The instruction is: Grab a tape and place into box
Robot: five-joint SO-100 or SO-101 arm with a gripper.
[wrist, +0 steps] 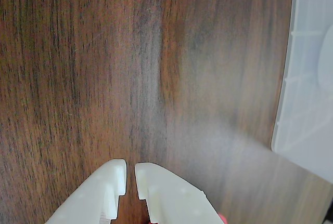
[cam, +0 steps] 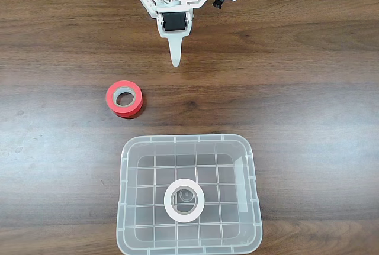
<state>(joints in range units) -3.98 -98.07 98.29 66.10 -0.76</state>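
Already the tape (cam: 184, 200) lies flat inside the box (cam: 125, 155), near the middle of its grid-patterned base, with its round hole facing up. The box sits at about six o'clock in the fixed view, and the arm stands well apart from it at twelve o'clock, its gripper (cam: 175, 60) hanging over bare wooden table (cam: 308, 89). A red-orange roll (cam: 124, 98) rests on the table at roughly ten o'clock from the box, outside it and untouched. In the wrist view the gripper (wrist: 130, 178) enters from six o'clock with its two white fingertips nearly together, only a narrow slit between them and nothing held; the box's pale rim (wrist: 285, 78) shows at three o'clock. Judged from how things lie, the white roll's placement looks done. As for handling, the tape appears light and fairly stiff, a thin ring on a rigid core, unlikely to be fragile. Its smooth outer face could be somewhat slippery, and a squeeze across the full width might make it pop out. The safer hold is probably one finger dropped into the central hole and the other outside, pinching the ring wall, which its flat pose allows from above.
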